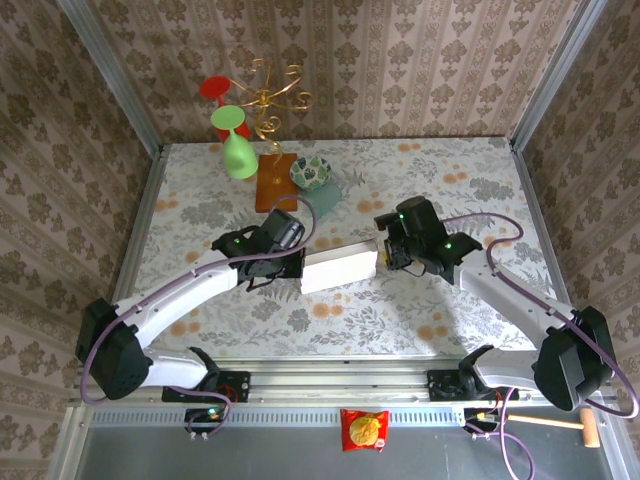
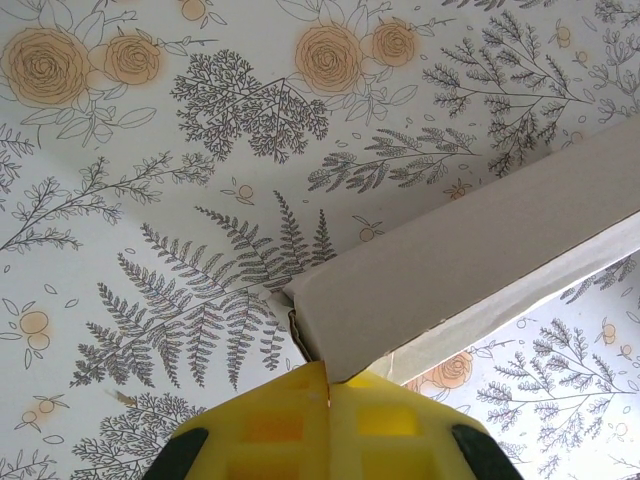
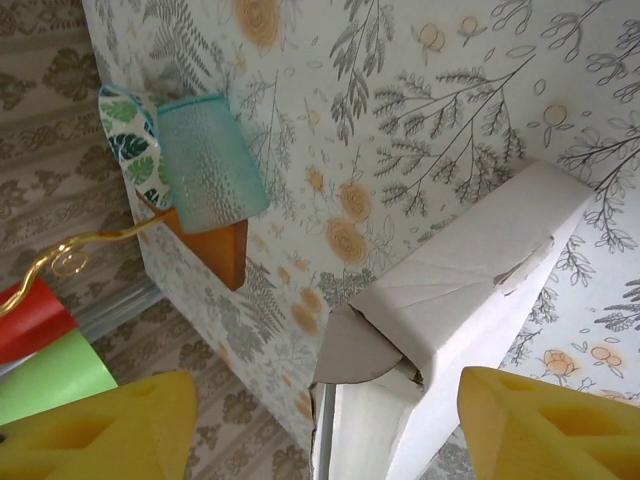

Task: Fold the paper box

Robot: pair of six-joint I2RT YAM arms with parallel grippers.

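The paper box sits at the middle of the top view, a long pale block lying nearly level across the frame, its right end slightly higher. In the right wrist view its near end shows a rounded flap sticking out from the folded corner.

The left gripper meets the box's left end. In the left wrist view its yellow fingers are pressed together at the bottom edge, pinching the box's corner. The left arm sweeps from the lower left up to centre in a shallow arc.

The right gripper sits at the box's right end. Its fingers are spread wide at the lower corners with the box between them; whether they touch it is unclear. The right arm runs from lower right, elbow bent.

Above centre lie a wooden board, a teal cup and a green glass.
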